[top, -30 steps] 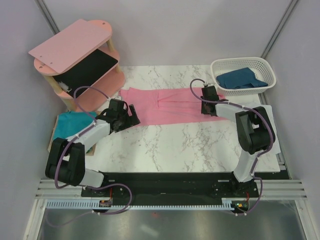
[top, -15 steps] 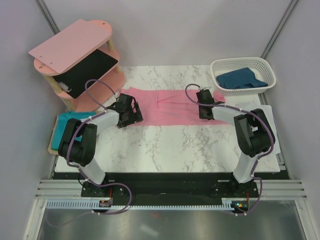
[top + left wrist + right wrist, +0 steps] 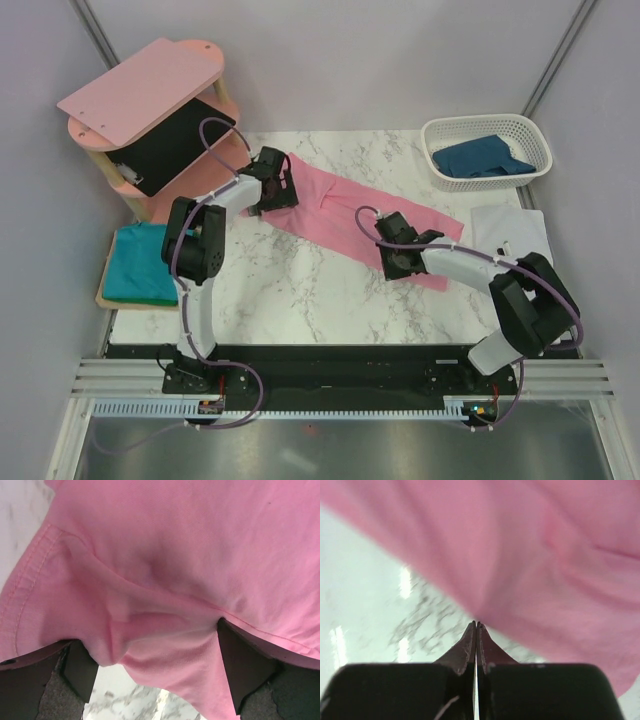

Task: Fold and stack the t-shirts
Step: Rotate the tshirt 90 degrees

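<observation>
- Left pincer (image 3: 278,194): fingers spread wide, with the pink t-shirt (image 3: 340,212) bunched between and beneath them.
- Right pincer (image 3: 392,266): fingers pressed together, pinching the shirt's edge at their tips.

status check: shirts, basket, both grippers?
pink t-shirt: laid out in a long band, slanted across the table, not yet folded up.
teal t-shirt: folded flat.
dark blue t-shirt: crumpled in the basket.
basket: upright, holding that one shirt.
left gripper: open, fingers either side of bunched pink cloth.
right gripper: shut, pinching the pink t-shirt's edge.
</observation>
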